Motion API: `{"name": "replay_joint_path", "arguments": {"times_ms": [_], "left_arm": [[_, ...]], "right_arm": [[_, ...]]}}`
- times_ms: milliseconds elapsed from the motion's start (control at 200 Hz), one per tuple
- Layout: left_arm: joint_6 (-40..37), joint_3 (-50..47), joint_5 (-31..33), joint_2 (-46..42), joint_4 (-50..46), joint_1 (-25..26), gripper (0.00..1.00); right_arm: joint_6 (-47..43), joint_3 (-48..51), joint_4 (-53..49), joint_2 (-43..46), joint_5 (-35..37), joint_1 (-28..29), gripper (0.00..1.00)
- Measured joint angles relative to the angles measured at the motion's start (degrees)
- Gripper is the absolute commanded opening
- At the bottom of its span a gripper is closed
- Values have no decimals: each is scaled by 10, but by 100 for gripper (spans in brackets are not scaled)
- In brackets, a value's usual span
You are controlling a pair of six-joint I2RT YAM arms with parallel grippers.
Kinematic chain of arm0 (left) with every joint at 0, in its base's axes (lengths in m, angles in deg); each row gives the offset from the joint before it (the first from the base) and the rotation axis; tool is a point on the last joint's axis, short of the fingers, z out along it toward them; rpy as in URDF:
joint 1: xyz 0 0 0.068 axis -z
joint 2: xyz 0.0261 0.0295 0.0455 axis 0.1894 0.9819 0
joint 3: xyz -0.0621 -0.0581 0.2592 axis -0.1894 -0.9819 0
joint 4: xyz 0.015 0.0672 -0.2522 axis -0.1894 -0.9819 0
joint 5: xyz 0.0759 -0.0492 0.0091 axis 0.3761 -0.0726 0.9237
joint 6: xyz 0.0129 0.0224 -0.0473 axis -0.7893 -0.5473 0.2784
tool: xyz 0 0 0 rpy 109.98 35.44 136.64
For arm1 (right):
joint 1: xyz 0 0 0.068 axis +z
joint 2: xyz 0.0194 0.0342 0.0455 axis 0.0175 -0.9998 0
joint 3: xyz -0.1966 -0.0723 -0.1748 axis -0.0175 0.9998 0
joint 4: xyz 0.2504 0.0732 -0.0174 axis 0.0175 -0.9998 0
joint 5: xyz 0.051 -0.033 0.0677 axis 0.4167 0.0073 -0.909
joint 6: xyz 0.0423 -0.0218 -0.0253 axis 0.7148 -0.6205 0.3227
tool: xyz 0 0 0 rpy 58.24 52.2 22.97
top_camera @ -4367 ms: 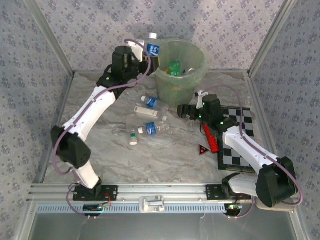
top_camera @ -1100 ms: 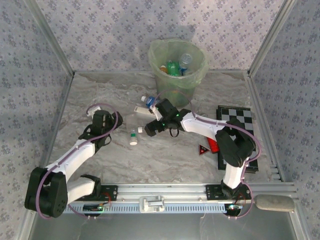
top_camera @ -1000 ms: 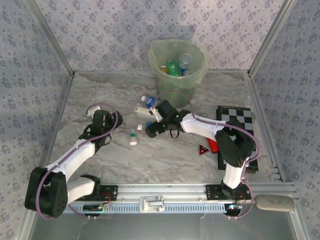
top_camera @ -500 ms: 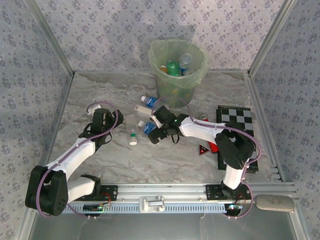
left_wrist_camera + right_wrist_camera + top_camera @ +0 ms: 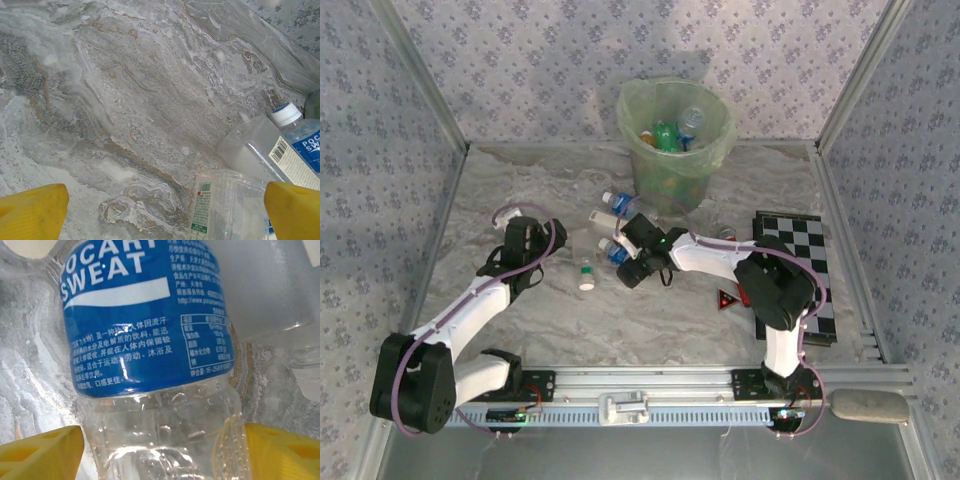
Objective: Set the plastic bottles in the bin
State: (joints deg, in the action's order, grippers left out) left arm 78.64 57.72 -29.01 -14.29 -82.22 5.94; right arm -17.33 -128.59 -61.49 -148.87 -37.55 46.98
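Blue-labelled bottle (image 5: 145, 315), ends cropped, lies between right hand (image 5: 160, 450) fingers.

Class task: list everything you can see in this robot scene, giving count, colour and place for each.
pale green translucent plastic bin: one, far centre, bag-lined.
plastic bottles inside the bin: several, green, orange, clear.
clear plastic bottles with a blue label: two, table centre.
other loose plastic bottles: at least one, clear, nearer the bin.
small white-capped bottle: one, left of the blue-labelled ones.
black-and-white checkerboard: one, right side.
small red triangle: one, by the checkerboard.
grey marble-patterned table: one, beneath everything.
left end effector: one, yellow fingers, open, over the table.
right end effector: one, yellow fingers, flanking a blue-labelled bottle.
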Motion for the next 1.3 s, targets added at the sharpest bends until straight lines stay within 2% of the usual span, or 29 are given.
{"name": "replay_joint_path", "arguments": {"times_ms": [105, 300, 430, 610, 825, 1004, 1299], "left_arm": [[0, 0, 0, 0, 0, 0, 100], [0, 0, 1, -6, -1, 0, 100], [0, 0, 3, -10, 0, 0, 100], [0, 0, 5, -10, 0, 0, 100], [0, 0, 7, -10, 3, 0, 100], [1, 0, 6, -10, 18, 0, 100], [15, -8, -10, 2, 52, 0, 100]], "right_arm": [[-12, -4, 0, -7, 4, 5, 77], [-35, -10, 0, -12, 12, 13, 59], [-41, -10, 1, -11, 13, 16, 53], [-41, -10, 0, 5, 6, 18, 50], [-38, -10, 10, 95, -38, 0, 49], [-22, -25, 32, 162, -96, -52, 49], [19, -70, 100, 208, -147, -131, 47]]}}
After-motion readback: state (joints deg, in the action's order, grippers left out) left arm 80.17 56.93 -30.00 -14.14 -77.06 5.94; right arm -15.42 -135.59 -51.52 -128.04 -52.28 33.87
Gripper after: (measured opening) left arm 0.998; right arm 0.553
